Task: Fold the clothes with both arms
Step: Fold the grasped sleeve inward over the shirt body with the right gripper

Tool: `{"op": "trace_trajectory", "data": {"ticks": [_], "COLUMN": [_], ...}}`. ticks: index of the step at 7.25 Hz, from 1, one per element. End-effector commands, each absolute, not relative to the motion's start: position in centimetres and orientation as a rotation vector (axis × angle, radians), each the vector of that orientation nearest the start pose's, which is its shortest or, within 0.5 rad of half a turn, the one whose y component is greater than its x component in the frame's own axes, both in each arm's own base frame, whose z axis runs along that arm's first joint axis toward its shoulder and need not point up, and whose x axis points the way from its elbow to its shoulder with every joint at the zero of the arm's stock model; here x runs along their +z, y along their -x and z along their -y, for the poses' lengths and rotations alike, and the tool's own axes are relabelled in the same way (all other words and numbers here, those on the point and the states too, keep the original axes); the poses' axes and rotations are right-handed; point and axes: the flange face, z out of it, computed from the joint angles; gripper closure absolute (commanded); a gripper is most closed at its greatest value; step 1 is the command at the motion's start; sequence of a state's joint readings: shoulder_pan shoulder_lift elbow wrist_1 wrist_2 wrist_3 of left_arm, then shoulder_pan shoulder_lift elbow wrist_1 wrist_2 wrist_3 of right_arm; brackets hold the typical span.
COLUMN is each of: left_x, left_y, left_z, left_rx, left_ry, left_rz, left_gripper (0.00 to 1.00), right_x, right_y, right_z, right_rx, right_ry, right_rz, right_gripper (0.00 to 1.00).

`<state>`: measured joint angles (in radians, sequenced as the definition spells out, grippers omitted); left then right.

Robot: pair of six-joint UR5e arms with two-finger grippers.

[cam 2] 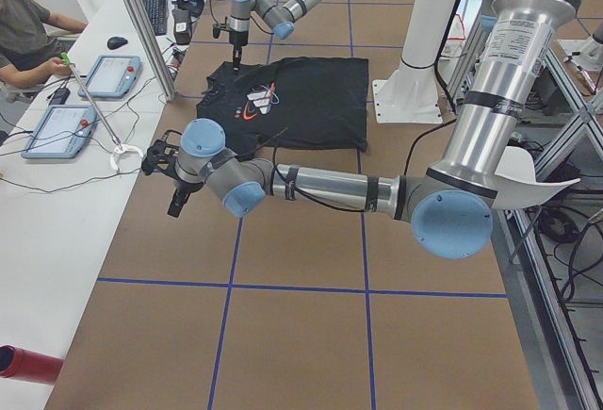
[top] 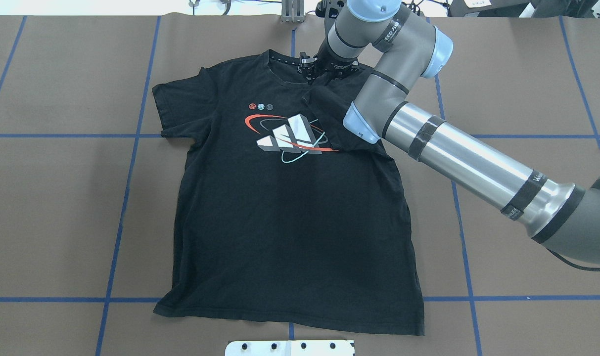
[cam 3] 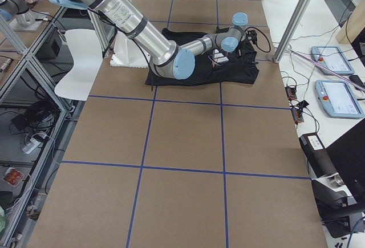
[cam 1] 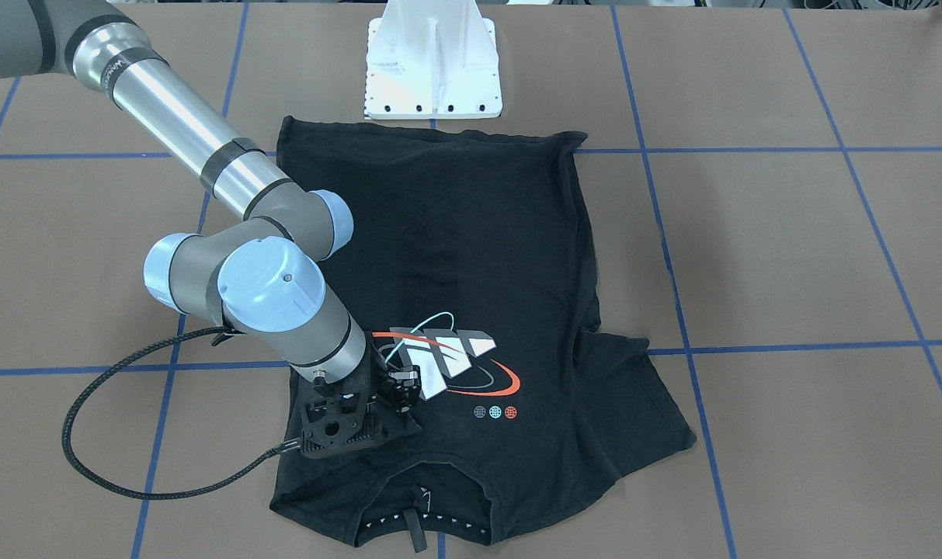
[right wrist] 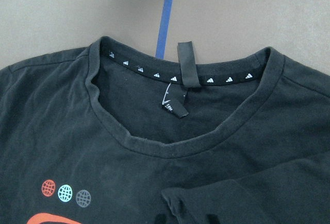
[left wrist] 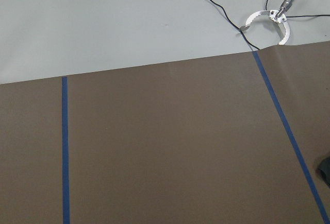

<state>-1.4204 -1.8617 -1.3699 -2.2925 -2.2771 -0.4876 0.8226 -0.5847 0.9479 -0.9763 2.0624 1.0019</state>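
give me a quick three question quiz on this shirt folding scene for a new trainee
1. True or false: the T-shirt lies print side up.
2. Which sleeve is already folded in over the body? A) the one on the robot's right B) the one on the robot's left C) both
3. Fill in: the right gripper hangs over the shirt's ____ end, while the left gripper is off the shirt, over bare table.

Key: 1 true. 2 A, the folded sleeve partly covers the print. 3 collar.
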Motion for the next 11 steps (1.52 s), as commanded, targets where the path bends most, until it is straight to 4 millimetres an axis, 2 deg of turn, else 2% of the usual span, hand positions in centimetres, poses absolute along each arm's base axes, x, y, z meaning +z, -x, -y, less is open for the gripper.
{"op": "trace_trajectory", "data": {"ticks": [1,2,3,4,5,6,7,8,9,11], "left_x": [49.5,48.3,47.1,44.6,43.6,43.6,44.5,45.0,45.7,47.1], "left_y": [-6.4,-11.4,-16.7,-22.6,-28.9,-33.6,-36.6,-38.5,-39.6,-40.0], "left_z": [64.4,64.7,65.3,66.2,66.3,66.9,66.4,66.0,65.9,66.3], "left_rx": [-0.07,-0.093,-0.122,-0.155,-0.17,-0.226,-0.229,-0.229,-0.233,-0.255], "left_ry": [-0.512,-0.508,-0.496,-0.477,-0.495,-0.542,-0.535,-0.533,-0.526,-0.527], "left_rz": [-0.942,-0.991,-1.026,-1.069,-1.085,-1.087,-1.115,-1.105,-1.088,-1.051], "left_gripper": [0.0,0.0,0.0,0.0,0.0,0.01,0.01,0.02,0.07,0.11], "right_x": [21.5,21.4,22.7,25.2,26.9,27.7,28.1,28.2,28.2,28.2], "right_y": [47.2,42.9,38.3,35.1,33.8,33.3,33.3,33.4,33.4,33.4], "right_z": [70.4,71.8,72.1,71.2,70.0,69.5,69.4,69.4,69.5,69.5], "right_rx": [0.03,0.035,0.039,0.054,0.06,0.067,0.071,0.076,0.077,0.077], "right_ry": [-0.238,-0.181,-0.15,-0.15,-0.153,-0.159,-0.159,-0.165,-0.167,-0.167], "right_rz": [1.05,1.106,1.146,1.156,1.156,1.152,1.146,1.14,1.138,1.138], "right_gripper": [0.0,0.0,0.0,0.0,0.0,0.0,0.0,0.0,0.0,0.0]}}
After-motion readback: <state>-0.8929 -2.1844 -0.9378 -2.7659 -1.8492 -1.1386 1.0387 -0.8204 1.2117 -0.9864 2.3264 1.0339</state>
